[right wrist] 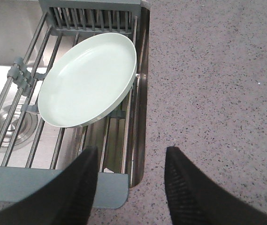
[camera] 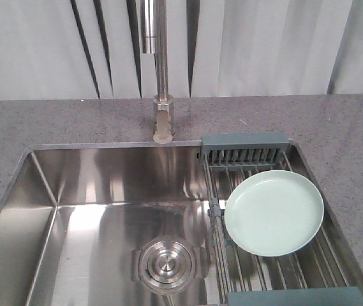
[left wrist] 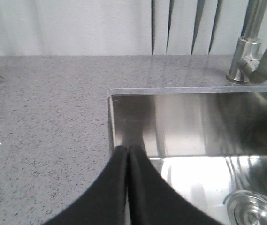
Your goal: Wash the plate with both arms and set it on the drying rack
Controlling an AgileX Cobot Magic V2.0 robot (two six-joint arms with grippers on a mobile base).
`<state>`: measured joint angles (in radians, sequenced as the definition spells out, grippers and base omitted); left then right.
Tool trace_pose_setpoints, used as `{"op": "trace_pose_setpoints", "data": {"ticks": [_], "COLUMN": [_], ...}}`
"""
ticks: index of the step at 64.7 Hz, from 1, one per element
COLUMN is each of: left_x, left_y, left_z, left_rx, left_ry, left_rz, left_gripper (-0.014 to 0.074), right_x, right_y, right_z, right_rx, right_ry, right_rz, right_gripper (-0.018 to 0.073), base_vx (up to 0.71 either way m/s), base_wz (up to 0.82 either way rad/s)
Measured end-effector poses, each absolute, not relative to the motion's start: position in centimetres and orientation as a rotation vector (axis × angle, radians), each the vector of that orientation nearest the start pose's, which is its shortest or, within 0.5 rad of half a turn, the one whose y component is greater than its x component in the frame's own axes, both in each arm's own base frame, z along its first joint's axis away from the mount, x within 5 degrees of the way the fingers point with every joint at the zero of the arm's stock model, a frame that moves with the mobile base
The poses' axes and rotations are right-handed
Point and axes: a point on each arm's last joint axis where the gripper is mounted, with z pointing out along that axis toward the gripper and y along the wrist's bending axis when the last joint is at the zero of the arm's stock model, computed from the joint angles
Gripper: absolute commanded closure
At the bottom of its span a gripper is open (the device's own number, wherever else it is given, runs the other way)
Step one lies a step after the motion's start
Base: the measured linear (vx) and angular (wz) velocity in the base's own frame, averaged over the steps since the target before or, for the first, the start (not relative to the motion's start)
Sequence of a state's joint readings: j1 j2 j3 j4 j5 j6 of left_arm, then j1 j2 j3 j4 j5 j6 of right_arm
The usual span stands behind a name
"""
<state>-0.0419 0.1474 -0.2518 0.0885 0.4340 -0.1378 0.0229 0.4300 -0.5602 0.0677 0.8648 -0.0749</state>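
Across right end of stainless steel sink (camera: 79,191): rectangular steel-rod drying rack (camera: 277,271) with grey-blue plastic end pieces. Round pale mint-green plate (camera: 274,213) lies flat on rods, just before slotted comb section. Left gripper (left wrist: 127,152): black fingers pressed together, nothing between, above sink's corner. Right gripper (right wrist: 131,161): fingers spread apart, empty, over rack's near end, apart from plate. Steel tap (camera: 162,95) on speckled grey countertop (camera: 334,127).

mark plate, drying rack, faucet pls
plate (camera: 274,212): front view, center of its face.
drying rack (camera: 245,141): front view, grey-blue comb end piece.
faucet (camera: 163,121): front view, base above the sink edge.
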Motion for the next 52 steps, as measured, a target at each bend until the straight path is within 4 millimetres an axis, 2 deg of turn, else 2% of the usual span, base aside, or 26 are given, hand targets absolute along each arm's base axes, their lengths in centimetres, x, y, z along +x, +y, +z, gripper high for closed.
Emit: {"op": "trace_pose_setpoints", "data": {"ticks": [12, 28, 52], "left_x": [5.1, 5.6, 5.7], "left_y": [0.3, 0.2, 0.2], "left_z": [22.8, 19.7, 20.1], "left_rx": [-0.107, -0.149, -0.073], "left_ry": [1.722, 1.63, 1.544], "left_rz": [-0.024, -0.072, -0.009], "left_gripper": [0.0603, 0.0603, 0.0603], "right_x": [7.2, 7.2, 7.2], "right_y": [0.6, 0.6, 0.6], "right_z": [29.7, 29.7, 29.7], "right_rx": [-0.088, -0.088, -0.088], "right_ry": [2.215, 2.215, 2.215], "right_rz": [0.053, 0.053, 0.053], "right_gripper": [0.0232, 0.0232, 0.0232], "base_vx": [0.0, 0.0, 0.0], "base_wz": [0.0, 0.0, 0.0]}}
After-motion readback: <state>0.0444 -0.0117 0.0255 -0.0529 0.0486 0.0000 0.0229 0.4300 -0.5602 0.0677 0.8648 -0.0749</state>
